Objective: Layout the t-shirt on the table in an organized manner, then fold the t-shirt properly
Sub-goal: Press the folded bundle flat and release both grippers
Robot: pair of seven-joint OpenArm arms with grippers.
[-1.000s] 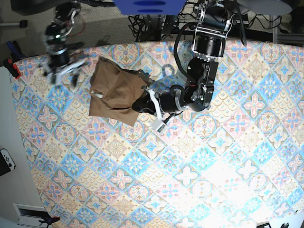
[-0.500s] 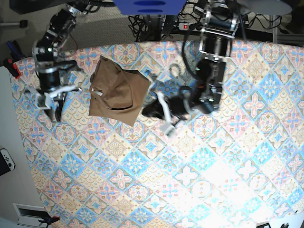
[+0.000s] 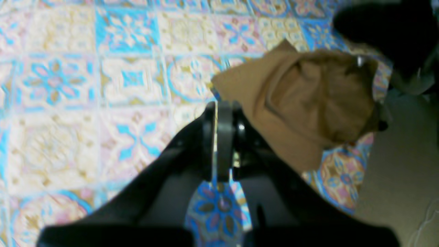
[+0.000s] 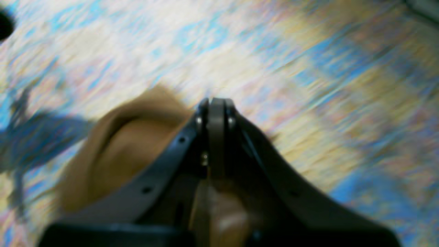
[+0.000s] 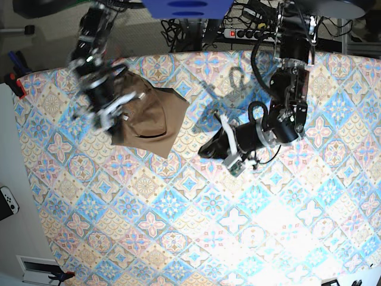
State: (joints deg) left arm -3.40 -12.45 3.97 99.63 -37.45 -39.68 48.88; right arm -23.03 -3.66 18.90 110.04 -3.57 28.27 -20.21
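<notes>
From our left wrist view, nearest us is the left gripper (image 3: 219, 113), its jaws pressed together with nothing between them, hovering over the patterned worktop (image 3: 68, 103). Just beyond it lies the t-shirt (image 3: 308, 103), a tan bundle folded in on itself and close to the worktop's edge, with bare floor showing past it.

In our right wrist view the right gripper (image 4: 212, 106) is likewise closed, jaw against jaw, right at the shirt's near edge. The picture is smeared, so we cannot say for sure whether a thin fold of cloth is caught between the jaws; it may be.

What has just changed is mostly on our right side. A second ago the right gripper stood spread open, off to the side of the shirt and clear of it; now it has swung in over the cloth's edge and snapped shut. Our left arm has gone the other way: it was hovering by the shirt's side and has since pulled back, so that in the base view the left gripper (image 5: 208, 148) sits apart from the cloth. The t-shirt itself has barely shifted and is still a compact heap. We judge the laying-out has hardly begun.
</notes>
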